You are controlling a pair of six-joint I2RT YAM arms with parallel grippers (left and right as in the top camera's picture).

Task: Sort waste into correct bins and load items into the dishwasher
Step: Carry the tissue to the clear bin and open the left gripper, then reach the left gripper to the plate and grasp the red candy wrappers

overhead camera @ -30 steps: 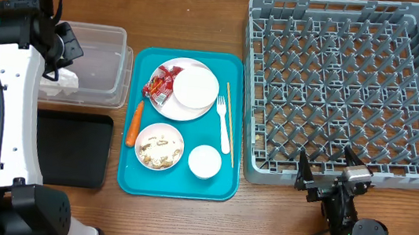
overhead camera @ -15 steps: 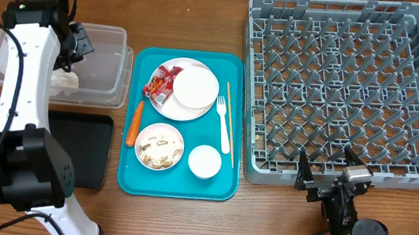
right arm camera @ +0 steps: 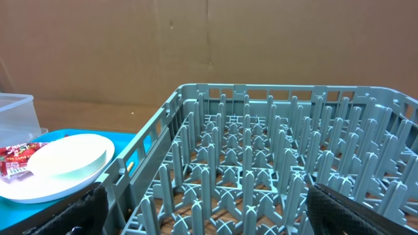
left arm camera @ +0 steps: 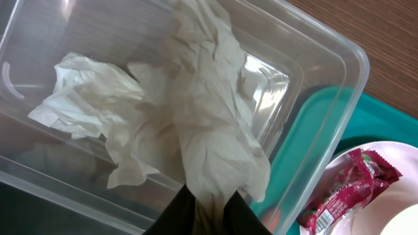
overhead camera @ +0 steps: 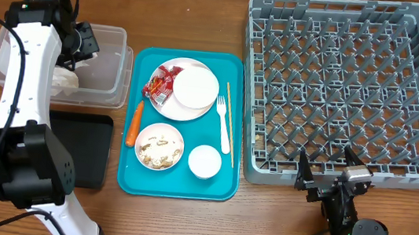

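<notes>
The left gripper [left arm camera: 208,212] pinches a napkin [left arm camera: 209,130] over the far-left tub [left arm camera: 339,72] — if the paper clings, it could drag back out; the right gripper [right arm camera: 206,196] sits spread wide.

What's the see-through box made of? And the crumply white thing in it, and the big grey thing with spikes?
The clear tub looks like glossy plastic: you can see through its walls, and light glints off them. The crumpled napkin looks like thin, soft paper, matte and full of creases. The grey dish rack seems to be hard moulded plastic, dull, with rows of identical pegs.
</notes>
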